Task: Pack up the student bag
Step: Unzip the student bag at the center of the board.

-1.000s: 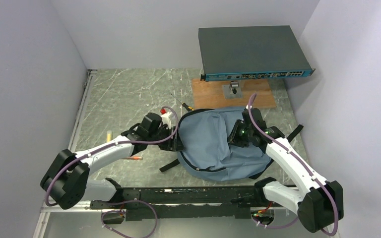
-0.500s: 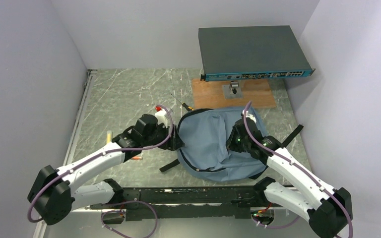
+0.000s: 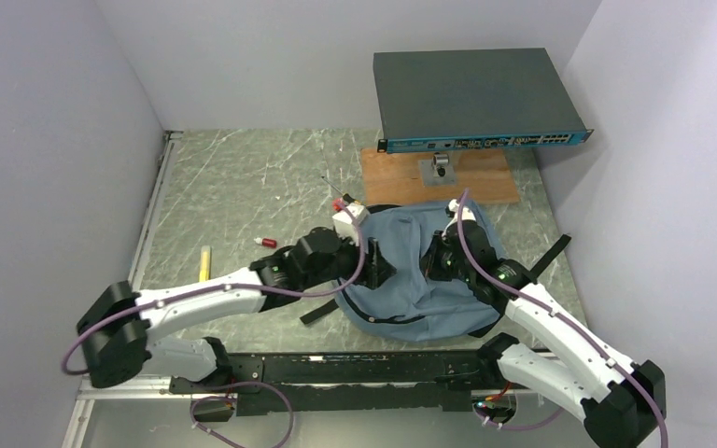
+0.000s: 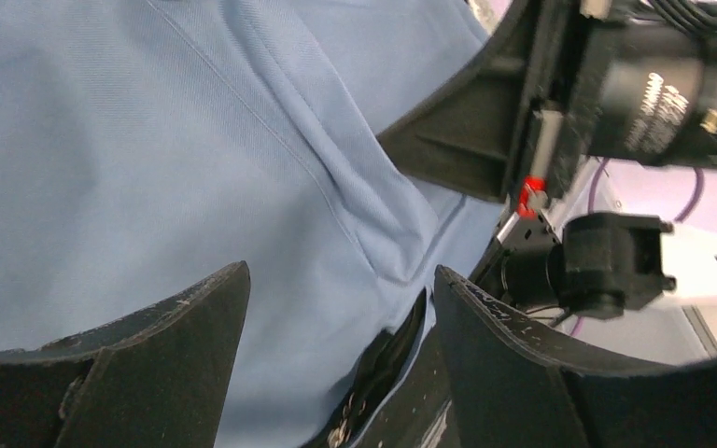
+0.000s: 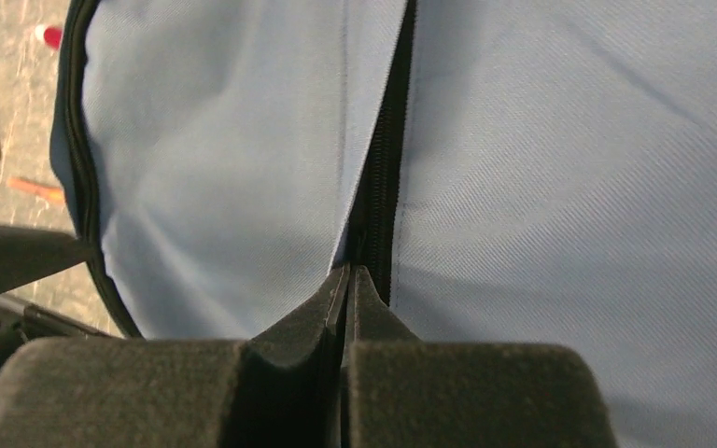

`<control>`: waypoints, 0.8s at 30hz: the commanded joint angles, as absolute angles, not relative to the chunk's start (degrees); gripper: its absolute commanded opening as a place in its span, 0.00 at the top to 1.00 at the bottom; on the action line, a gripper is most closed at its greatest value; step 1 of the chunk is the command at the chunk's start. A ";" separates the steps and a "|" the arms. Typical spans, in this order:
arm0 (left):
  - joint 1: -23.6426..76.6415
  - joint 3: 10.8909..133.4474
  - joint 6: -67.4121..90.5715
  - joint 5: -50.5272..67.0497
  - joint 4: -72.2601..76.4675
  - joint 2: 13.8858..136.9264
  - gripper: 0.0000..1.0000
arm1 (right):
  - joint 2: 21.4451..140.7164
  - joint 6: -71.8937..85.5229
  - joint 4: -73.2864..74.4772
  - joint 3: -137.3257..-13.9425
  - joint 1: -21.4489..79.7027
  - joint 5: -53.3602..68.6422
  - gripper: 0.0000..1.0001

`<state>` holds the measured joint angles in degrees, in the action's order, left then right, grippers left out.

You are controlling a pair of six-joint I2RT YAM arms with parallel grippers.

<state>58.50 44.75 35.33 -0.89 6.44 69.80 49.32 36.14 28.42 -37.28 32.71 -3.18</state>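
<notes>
Locate soft blue-grey fabric backpack [image 3: 411,271] lying mid-way across grey marbled table [image 3: 243,187], between both arms. Verify right gripper [image 5: 347,280] fully closed, tips at black zipper seam [image 5: 387,187]; grip on a pull tab not confirmable. Verify left gripper [image 4: 336,280] spread wide, empty, above the fabric. Pinch fabric beside seam for counter-tension. Pull along the track, never across.

Extends the left arm [image 3: 196,297] low across toward the right, elbow bent, with the left gripper [image 4: 336,280] spread wide, fingers [image 4: 149,355] well apart. Folds the right arm [image 3: 560,327] forward and inward, with the right gripper [image 5: 348,273] pressed fully together, tips meeting. Points the two grippers toward each other, near but apart.
</notes>
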 commanded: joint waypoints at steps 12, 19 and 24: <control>55.33 65.47 53.63 0.38 0.36 92.73 0.27 | 47.50 32.67 19.70 -30.20 33.05 21.27 0.68; 55.06 69.42 50.70 4.17 0.09 99.11 0.38 | 42.90 29.47 29.41 -34.90 33.00 13.65 0.66; 54.94 68.95 49.95 5.08 -1.23 100.99 0.70 | 41.53 32.02 34.04 -35.98 33.05 9.01 0.71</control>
<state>54.72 67.70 50.83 2.81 -0.97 100.40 42.83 30.61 28.23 -32.97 32.73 12.32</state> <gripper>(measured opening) 0.371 0.314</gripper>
